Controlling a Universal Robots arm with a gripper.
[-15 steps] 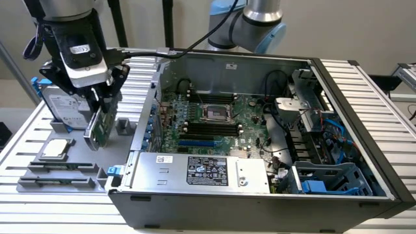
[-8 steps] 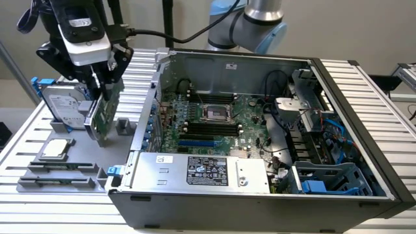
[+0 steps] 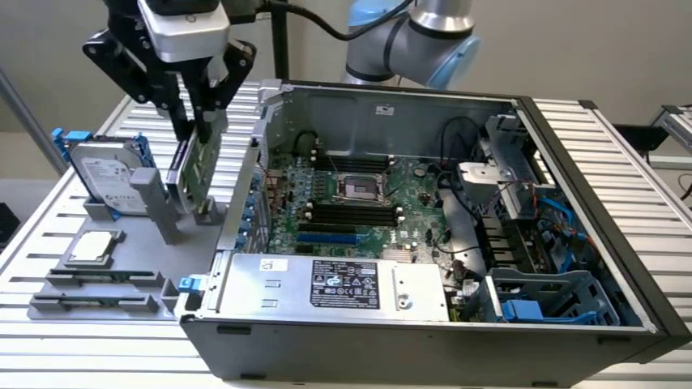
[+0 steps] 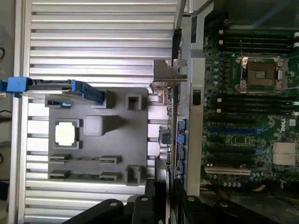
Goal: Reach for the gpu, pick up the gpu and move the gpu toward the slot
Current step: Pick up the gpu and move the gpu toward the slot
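1. Claw (image 3: 203, 121) clamped on the gpu (image 3: 198, 166), card upright, edge-on, over grey fixture tray (image 3: 108, 288), left of open PC case (image 3: 433, 336).
2. Tray holds one hard drive (image 3: 106, 172), one processor chip (image 3: 93, 247).
3. Case: one motherboard (image 3: 357, 207), one power supply (image 3: 335, 284).

An open computer case (image 3: 605, 243) lies on a slatted aluminium table (image 3: 649, 138), exposing the motherboard (image 3: 357, 203), its empty CPU socket (image 3: 357, 188) and a power supply (image 3: 335, 284). At the exterior view's left stands a grey fixture tray (image 3: 97, 296). A hard drive (image 3: 108, 174) with blue rails stands upright in it. A processor chip (image 3: 92, 245) lies flat on it.
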